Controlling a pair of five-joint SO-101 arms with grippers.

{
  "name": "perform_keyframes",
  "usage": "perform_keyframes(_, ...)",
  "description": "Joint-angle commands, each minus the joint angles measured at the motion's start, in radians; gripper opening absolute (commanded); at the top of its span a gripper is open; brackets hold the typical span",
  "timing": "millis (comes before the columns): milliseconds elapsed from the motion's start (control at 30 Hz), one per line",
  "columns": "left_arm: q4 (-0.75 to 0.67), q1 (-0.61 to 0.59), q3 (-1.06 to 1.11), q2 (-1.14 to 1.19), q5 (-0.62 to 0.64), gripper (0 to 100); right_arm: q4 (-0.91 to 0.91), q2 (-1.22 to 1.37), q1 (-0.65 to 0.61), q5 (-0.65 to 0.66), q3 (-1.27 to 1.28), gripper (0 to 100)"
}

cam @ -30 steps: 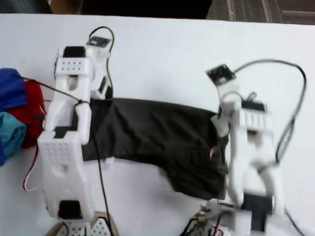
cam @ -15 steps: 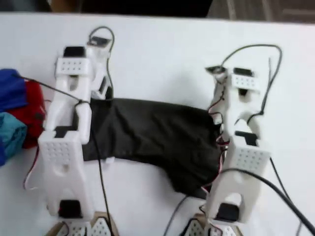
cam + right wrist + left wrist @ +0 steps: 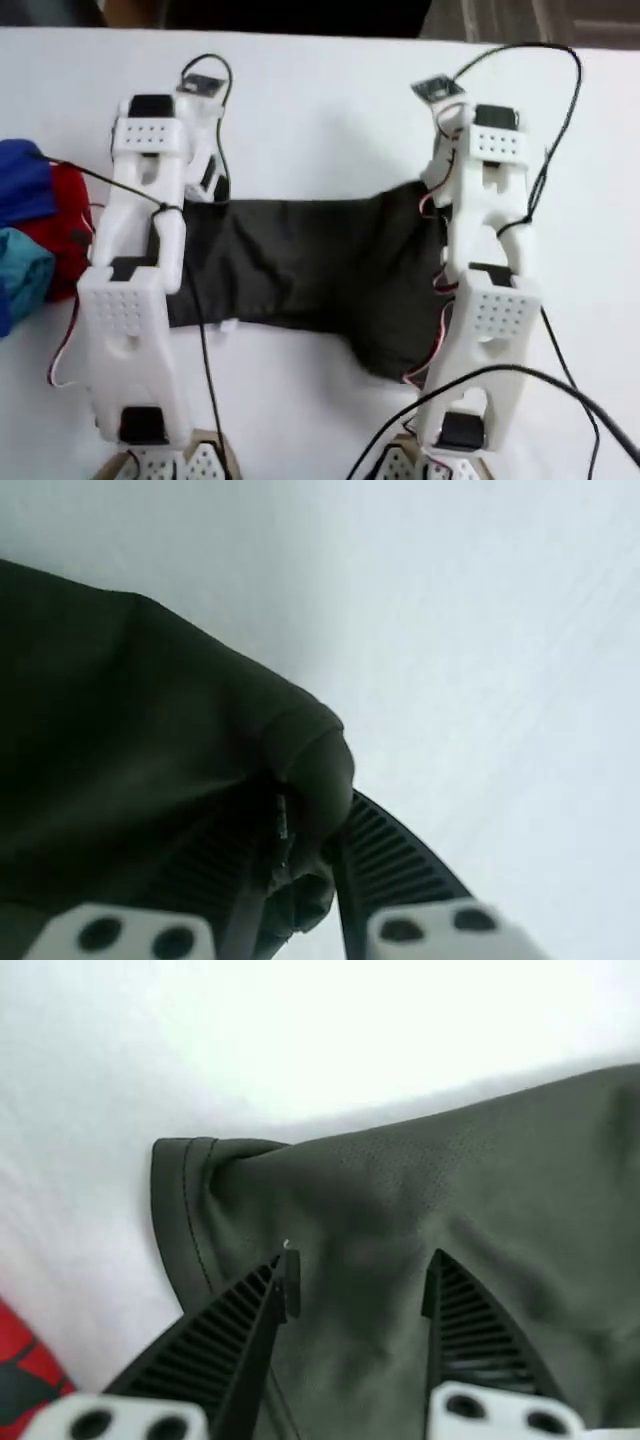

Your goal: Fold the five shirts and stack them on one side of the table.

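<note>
Holding a bunched edge of the not-yet-folded dark shirt (image 3: 300,260) in the clamped right tool (image 3: 300,850), left tool (image 3: 355,1280) gaping over a corner, coloured shirts (image 3: 40,235) heaped at the bench (image 3: 330,100) side.

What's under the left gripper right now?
A hemmed corner of the dark shirt, lying on the white table; the left gripper is open above it. Whatever lies beneath the fabric is covered, and I cannot tell whether the fingertips touch it.
</note>
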Motion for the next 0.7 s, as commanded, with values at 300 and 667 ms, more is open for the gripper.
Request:
perform_keyframes(300,0.029,-0.002,-0.036,-0.009,0.011,23,-0.097,0.263,-0.053,0.014,-0.476,2.1)
perform_keyframes(667,0.083,0.006,-0.062,-0.026,0.008,23,0.173,0.386,0.018,0.012,-0.821,22.3)
